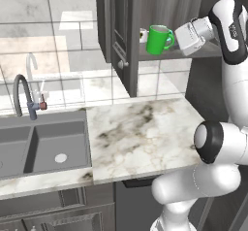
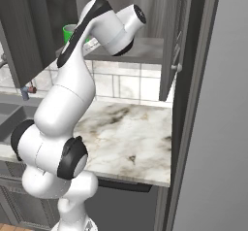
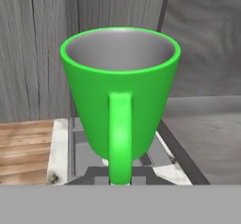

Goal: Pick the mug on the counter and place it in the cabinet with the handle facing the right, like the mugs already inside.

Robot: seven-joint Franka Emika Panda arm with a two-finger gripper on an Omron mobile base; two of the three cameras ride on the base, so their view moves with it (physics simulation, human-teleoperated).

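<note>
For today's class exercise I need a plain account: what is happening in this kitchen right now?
A white robot arm holds a bright green mug by its handle, with the gripper shut on it, at the shelf of the open wall cabinet. The handle points right, towards the hand. A small white mug sits further back on the shelf. The marble counter lies below. I cannot tell whether the mug rests on the shelf yet.

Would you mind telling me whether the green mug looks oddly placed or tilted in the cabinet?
The green mug is slightly tilted, at the front edge of the cabinet shelf, its handle pointing toward the shut gripper. Nothing looks spilled or damaged.
</note>
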